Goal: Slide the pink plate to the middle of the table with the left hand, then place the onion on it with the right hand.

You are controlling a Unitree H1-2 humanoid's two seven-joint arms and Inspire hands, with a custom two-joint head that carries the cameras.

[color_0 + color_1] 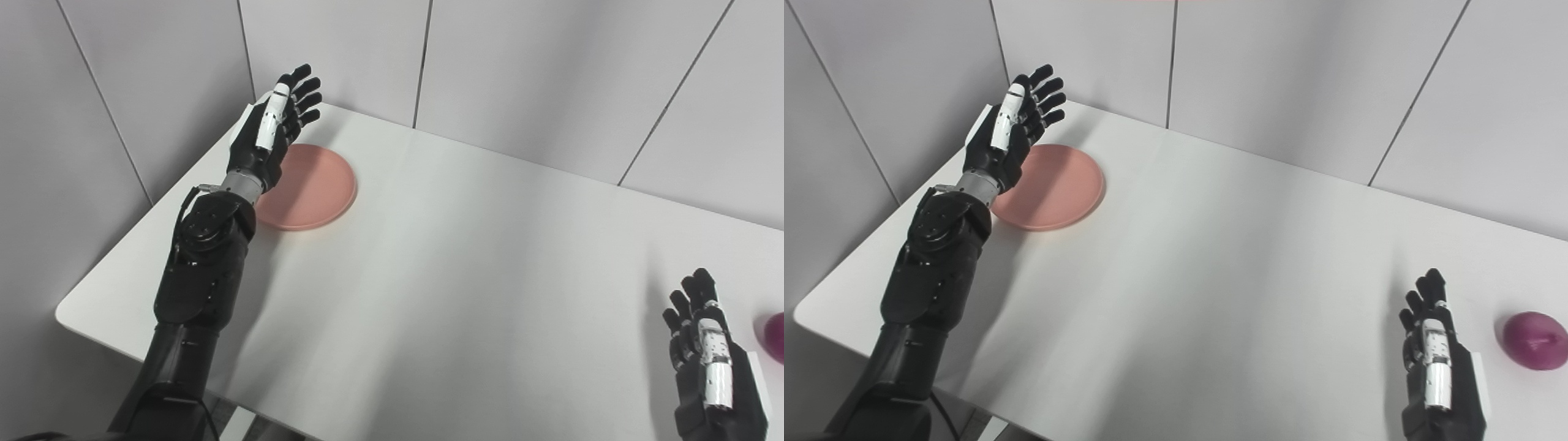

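Hovering left hand [1013, 131] open, empty, over plate [1059, 190] at 10 o'clock | stiff, slick, push rim | right hand [1436, 361] open, empty | onion [1534, 340] round, rolls

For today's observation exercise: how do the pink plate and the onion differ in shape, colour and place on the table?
The pink plate is flat and round; the onion is a rounded bulb. The plate is pale pink, the onion dark purple. The plate lies at the table's far left beside the left hand; the onion sits near right, beside the right hand. Both rest untouched on the white table.

The left hand [269, 131] hides the pink plate's [312, 187] far-left rim; the picture's edge crops the onion [775, 337].
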